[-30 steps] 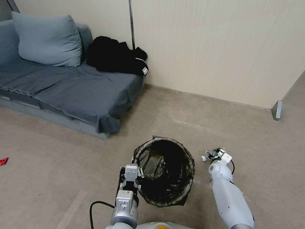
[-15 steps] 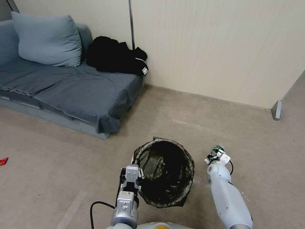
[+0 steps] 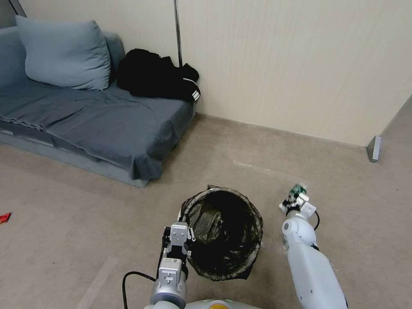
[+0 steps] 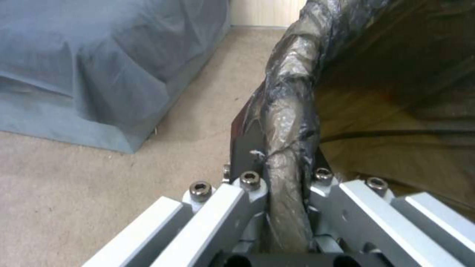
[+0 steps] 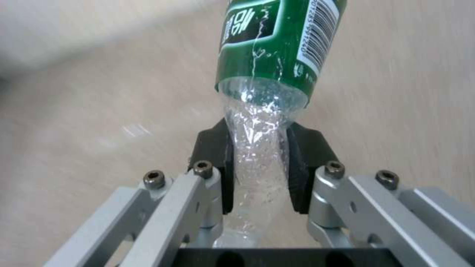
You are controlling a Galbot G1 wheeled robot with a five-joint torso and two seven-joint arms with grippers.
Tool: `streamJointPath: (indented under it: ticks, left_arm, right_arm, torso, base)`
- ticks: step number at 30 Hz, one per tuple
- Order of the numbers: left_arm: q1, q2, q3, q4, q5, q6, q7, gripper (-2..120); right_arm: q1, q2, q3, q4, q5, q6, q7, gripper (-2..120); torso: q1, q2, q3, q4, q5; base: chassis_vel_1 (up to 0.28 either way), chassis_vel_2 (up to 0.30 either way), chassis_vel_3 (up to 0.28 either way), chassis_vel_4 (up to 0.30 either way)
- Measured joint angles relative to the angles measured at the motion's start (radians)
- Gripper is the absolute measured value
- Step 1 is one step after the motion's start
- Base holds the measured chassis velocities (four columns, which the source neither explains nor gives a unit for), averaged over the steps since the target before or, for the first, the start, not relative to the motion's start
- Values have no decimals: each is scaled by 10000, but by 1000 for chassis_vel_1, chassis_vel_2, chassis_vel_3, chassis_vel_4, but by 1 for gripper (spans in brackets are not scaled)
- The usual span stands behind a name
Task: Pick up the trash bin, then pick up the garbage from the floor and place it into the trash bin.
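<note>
Now, what I read off my feeds:
Left gripper [image 3: 185, 231]: I have it clamped on the left rim of the bin [image 3: 223, 234]; in the left wrist view the jaws pinch the liner-wrapped rim [image 4: 289, 148] with no gap.
Bin: held at about 9 o'clock in the head view, mouth open toward the camera, dark liner folded over the edge.
Right gripper [image 3: 296, 197]: at 3 o'clock of the bin, well clear of its rim, jaws squeezed onto the bottle [image 5: 262, 92].
Bottle: clear, crushed flat between the pads [image 5: 302, 163], green label end sticking out past the fingertips.
Floor [image 3: 266, 146]: carpet, a red scrap [image 3: 4, 217] far out at 9 o'clock.
</note>
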Motion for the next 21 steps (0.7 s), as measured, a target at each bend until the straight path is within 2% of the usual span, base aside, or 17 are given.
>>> streamJointPath:
  ticks: [2,3,4,6,8,9,11,12,13,14,16,21]
  left_arm:
    - [-14,3,0,3,-22,0,-1,0]
    - [-16,3,1,7,-43,1,2,0]
    - [-16,3,1,7,-43,1,2,0]
    - [-12,1,0,12,-51,1,1,0]
    - [-8,-7,0,27,-95,10,2,0]
    - [-8,-7,0,27,-95,10,2,0]
    - [-8,-5,0,34,-180,43,3,0]
    - [-8,-5,0,34,-180,43,3,0]
    - [-17,7,0,33,-246,74,7,0]
    - [-25,12,1,32,-266,81,7,0]
    - [-111,46,44,10,-393,117,23,0]
    - [-325,46,81,-44,-575,182,49,0]
  right_arm:
    - [-394,32,-128,987,-303,139,-128,18]
    - [-831,29,-319,2094,-996,653,-271,18]
    - [-831,29,-319,2094,-996,653,-271,18]
    - [-1398,-57,-548,3451,-2091,1539,-778,18]
    - [-2089,-228,-738,4701,-3048,2875,-1915,18]
    - [-2089,-228,-738,4701,-3048,2875,-1915,18]
    - [-2656,-408,-871,5485,-3341,3666,-3027,18]
    - [-2656,-408,-871,5485,-3341,3666,-3027,18]
    - [-3132,-599,-1017,6092,-3362,4087,-3876,18]
    - [-3264,-661,-1058,6259,-3356,4172,-4084,18]
    - [-4089,-1061,-1303,7209,-3299,4747,-5240,18]
    - [-4938,-1478,-1616,7799,-3448,5300,-5983,18]
  torso:
    - [0,0,0,-1,7]
    - [0,0,0,-1,1]
    - [0,0,0,-1,1]
    - [0,0,0,0,2]
    - [0,0,0,-2,4]
    - [0,0,0,-2,4]
    - [0,0,0,-1,3]
    - [0,0,0,-1,3]
    - [0,0,0,-1,6]
    - [0,0,0,-1,5]
    - [0,0,-1,-1,4]
    - [0,1,-1,-3,4]
  base:
    - [0,0,0,0]
    - [0,0,0,0]
    - [0,0,0,0]
    - [0,0,0,0]
    - [0,0,0,0]
    - [0,0,0,0]
    - [0,0,0,0]
    - [0,0,0,0]
    - [0,0,0,0]
    - [0,0,0,0]
    - [0,0,0,0]
    - [0,0,0,0]
